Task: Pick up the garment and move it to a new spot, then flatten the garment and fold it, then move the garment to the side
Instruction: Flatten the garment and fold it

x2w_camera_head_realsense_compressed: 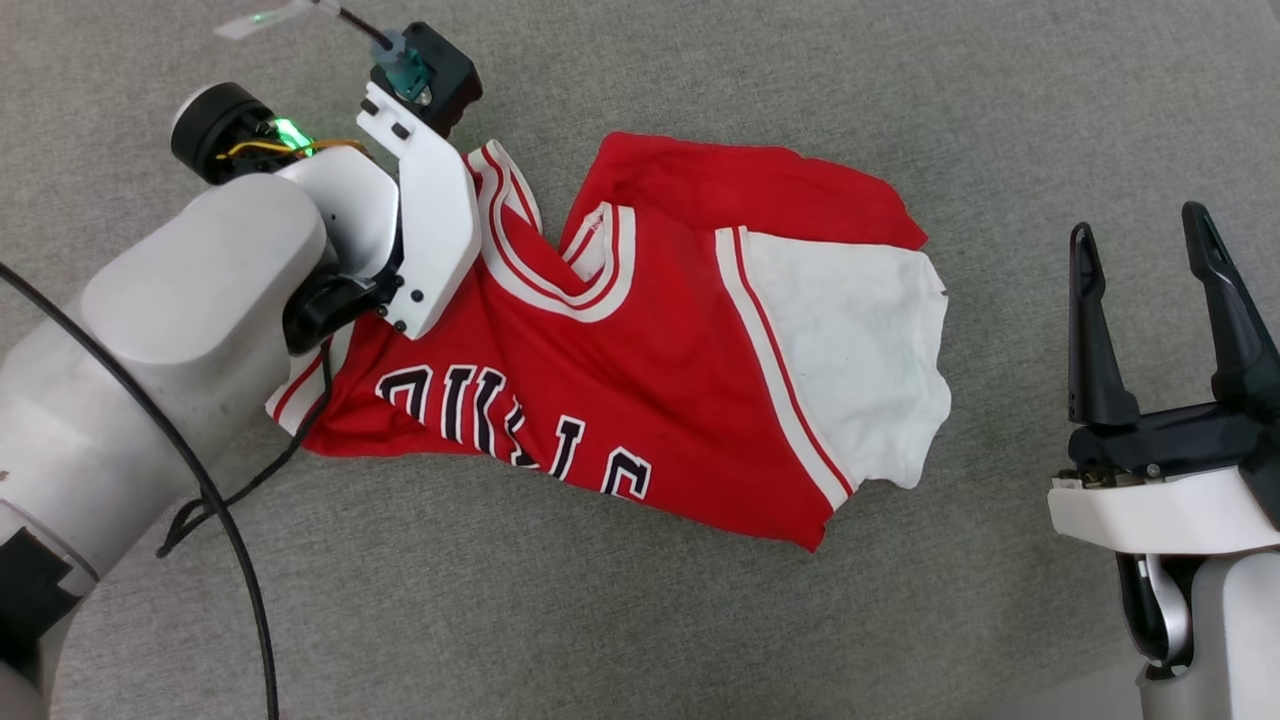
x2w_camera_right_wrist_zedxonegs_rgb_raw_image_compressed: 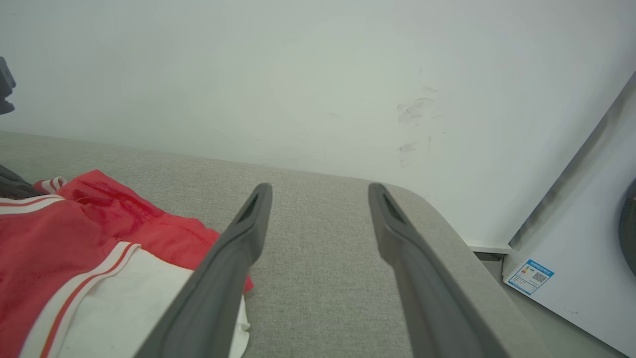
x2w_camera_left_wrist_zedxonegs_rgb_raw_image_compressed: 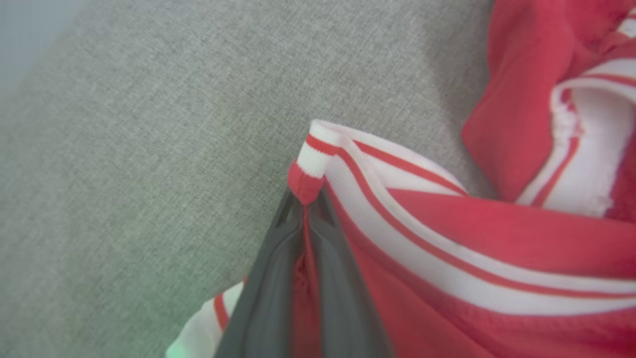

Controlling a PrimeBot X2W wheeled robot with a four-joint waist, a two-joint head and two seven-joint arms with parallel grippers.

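The garment (x2w_camera_head_realsense_compressed: 650,340), a red jersey with a white sleeve and black white-edged lettering, lies crumpled on the grey surface in the head view. My left gripper (x2w_camera_left_wrist_zedxonegs_rgb_raw_image_compressed: 305,199) is shut on a red fold of the garment (x2w_camera_left_wrist_zedxonegs_rgb_raw_image_compressed: 472,233) beside its striped trim, at the shirt's upper left corner. In the head view the left arm (x2w_camera_head_realsense_compressed: 300,250) covers that corner and hides the fingers. My right gripper (x2w_camera_head_realsense_compressed: 1140,235) stands open to the right of the white sleeve, apart from it. In the right wrist view the garment (x2w_camera_right_wrist_zedxonegs_rgb_raw_image_compressed: 74,248) lies left of the open right gripper (x2w_camera_right_wrist_zedxonegs_rgb_raw_image_compressed: 320,191).
The grey fabric surface (x2w_camera_head_realsense_compressed: 640,620) spreads all around the shirt. Its rounded far corner (x2w_camera_right_wrist_zedxonegs_rgb_raw_image_compressed: 432,209) meets a white wall (x2w_camera_right_wrist_zedxonegs_rgb_raw_image_compressed: 298,74). A white appliance (x2w_camera_right_wrist_zedxonegs_rgb_raw_image_compressed: 586,248) with a blue label stands beyond the right edge. A black cable (x2w_camera_head_realsense_compressed: 240,560) hangs by my left arm.
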